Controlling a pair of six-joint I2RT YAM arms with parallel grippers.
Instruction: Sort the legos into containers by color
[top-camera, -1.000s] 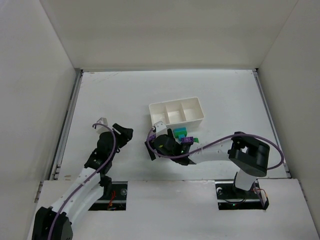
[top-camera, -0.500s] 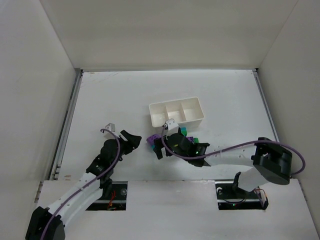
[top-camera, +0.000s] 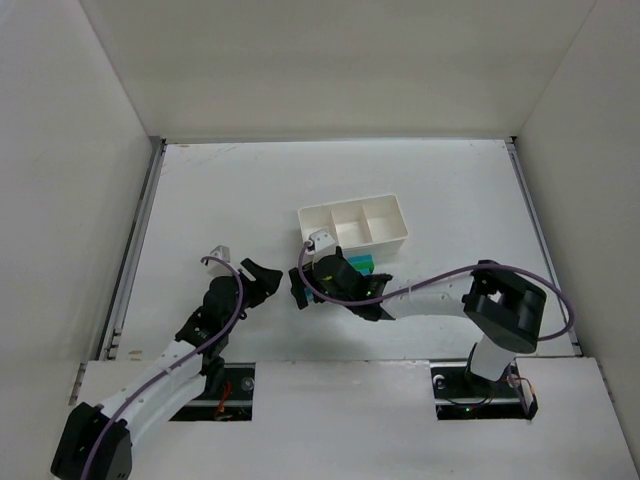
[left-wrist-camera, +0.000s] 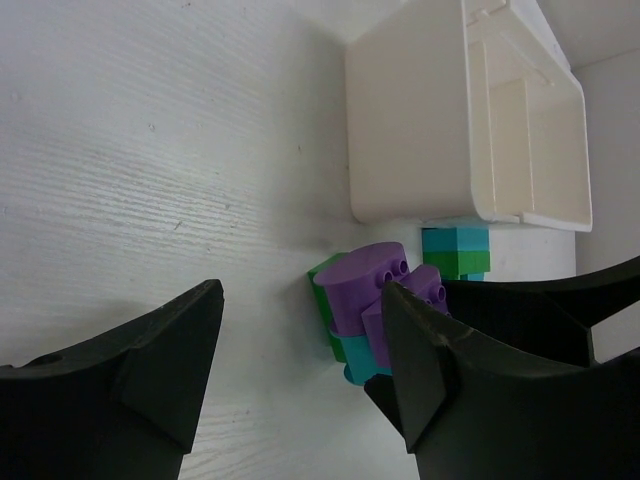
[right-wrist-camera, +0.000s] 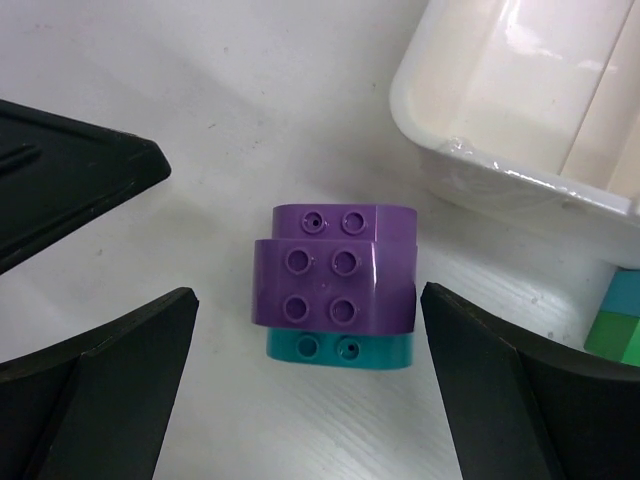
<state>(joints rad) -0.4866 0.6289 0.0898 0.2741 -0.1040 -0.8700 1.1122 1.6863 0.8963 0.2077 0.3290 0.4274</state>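
Observation:
A stack of legos stands on the table: purple bricks on top, a teal one under them, and green on one side. My right gripper is open, above the stack, with a finger on each side and not touching it. My left gripper is open and empty, just left of the stack. In the top view the right gripper covers the stack and the left gripper is close beside it. A teal-and-green brick lies by the white tray, whose compartments look empty.
The tray's near wall is close behind the stack. The teal-and-green brick sits right of my right wrist. My left gripper's finger shows at the left of the right wrist view. Box walls ring the table.
My right gripper has moved left from near the teal-and-green brick and now hangs open over the purple stack. My left gripper has come right, toward the stack.

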